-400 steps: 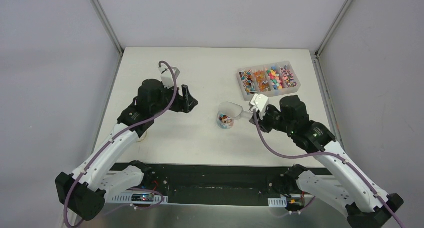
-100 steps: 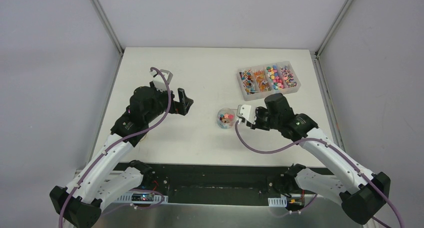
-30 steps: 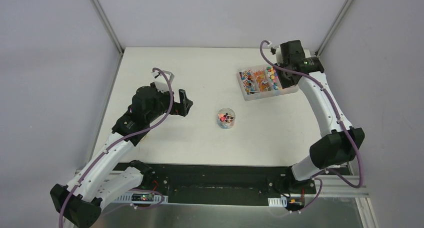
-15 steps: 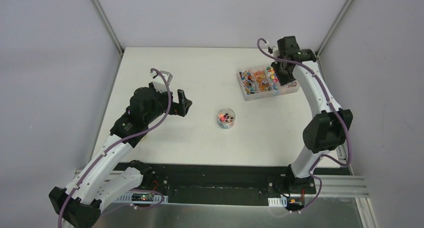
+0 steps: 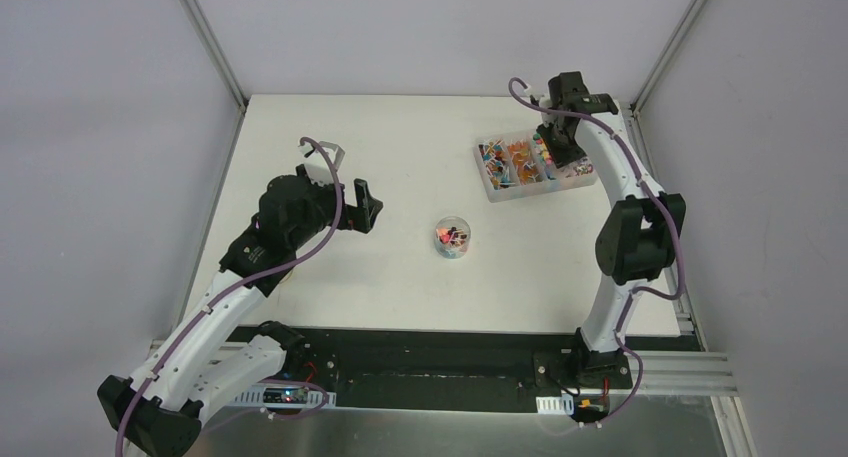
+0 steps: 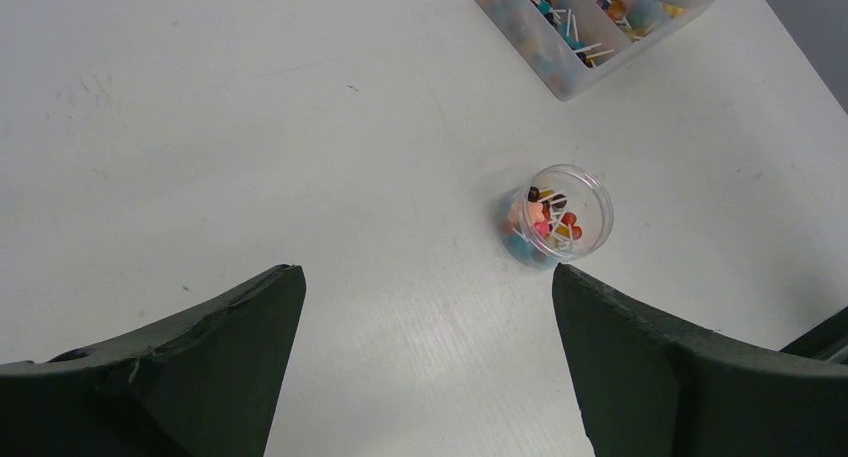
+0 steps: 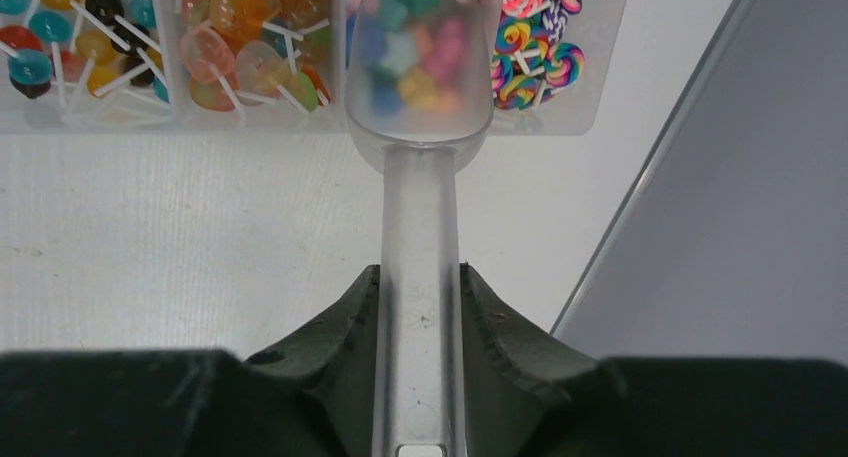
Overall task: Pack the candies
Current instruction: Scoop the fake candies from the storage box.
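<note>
The candies (image 5: 545, 155) lie sorted in a clear divided box (image 5: 492, 189) at the back right: lollipops, stars and swirls (image 7: 240, 37). More candies fill a small round clear jar (image 5: 452, 237) mid-table, which the left wrist view shows too as the jar (image 6: 556, 217). My right gripper (image 7: 420, 272) is shut on the handle of a clear plastic scoop (image 7: 420, 127). The scoop's bowl sits over the box's third compartment, and candies blur through it. In the top view the right gripper (image 5: 561, 137) hangs over the box. My left gripper (image 5: 365, 205) is open and holds nothing, left of the jar.
The box (image 7: 100, 122) lies close to the table's right edge, where a metal frame post (image 7: 660, 157) and grey wall rise. The right arm's elbow (image 5: 640, 239) stands tall over the table's right side. Bare white tabletop (image 6: 300, 127) spreads between the left gripper's fingers (image 6: 200, 367).
The right arm has swung its elbow in and upright. Its gripper with the scoop has shifted right and down over the box. The left arm and jar have stayed put.
</note>
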### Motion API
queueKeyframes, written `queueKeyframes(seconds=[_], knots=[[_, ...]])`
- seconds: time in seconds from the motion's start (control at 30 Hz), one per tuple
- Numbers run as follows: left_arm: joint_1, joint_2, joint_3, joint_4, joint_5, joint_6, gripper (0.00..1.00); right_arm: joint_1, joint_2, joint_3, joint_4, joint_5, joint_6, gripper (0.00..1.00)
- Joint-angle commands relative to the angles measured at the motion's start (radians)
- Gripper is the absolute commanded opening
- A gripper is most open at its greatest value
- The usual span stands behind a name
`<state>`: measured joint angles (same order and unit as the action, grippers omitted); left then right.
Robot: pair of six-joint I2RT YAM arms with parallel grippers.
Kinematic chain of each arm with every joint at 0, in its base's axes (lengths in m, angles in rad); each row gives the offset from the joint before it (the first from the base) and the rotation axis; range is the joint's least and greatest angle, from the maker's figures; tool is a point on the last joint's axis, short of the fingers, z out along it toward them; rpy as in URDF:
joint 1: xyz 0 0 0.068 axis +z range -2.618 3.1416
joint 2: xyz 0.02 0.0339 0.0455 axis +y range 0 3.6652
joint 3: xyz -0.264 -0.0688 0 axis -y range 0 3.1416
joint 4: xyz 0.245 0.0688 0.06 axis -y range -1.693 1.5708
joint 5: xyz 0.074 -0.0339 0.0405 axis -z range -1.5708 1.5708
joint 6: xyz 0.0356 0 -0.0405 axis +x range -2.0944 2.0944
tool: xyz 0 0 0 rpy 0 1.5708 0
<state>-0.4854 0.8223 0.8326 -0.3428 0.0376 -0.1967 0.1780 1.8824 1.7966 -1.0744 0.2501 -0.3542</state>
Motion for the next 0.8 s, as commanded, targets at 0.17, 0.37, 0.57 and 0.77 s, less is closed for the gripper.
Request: queueKeyframes(seconds=[0.17, 0.37, 0.57, 0.77], knots=[[-0.01, -0.03, -0.006, 0.042, -0.021, 0.014, 0.99, -0.009, 0.069, 0.023, 0.094, -0.07, -0.018, 0.0], [-0.01, -0.035, -0.006, 0.043, -0.025, 0.015, 0.99, -0.017, 0.021, -0.109, 0.228, -0.081, -0.017, 0.0], [-0.01, -0.035, -0.006, 0.042, -0.024, 0.016, 0.99, -0.029, -0.055, -0.263, 0.362, -0.082, -0.014, 0.0], [-0.01, -0.035, -0.006, 0.043, -0.022, 0.016, 0.99, -0.043, -0.125, -0.377, 0.475, -0.107, -0.002, 0.0]])
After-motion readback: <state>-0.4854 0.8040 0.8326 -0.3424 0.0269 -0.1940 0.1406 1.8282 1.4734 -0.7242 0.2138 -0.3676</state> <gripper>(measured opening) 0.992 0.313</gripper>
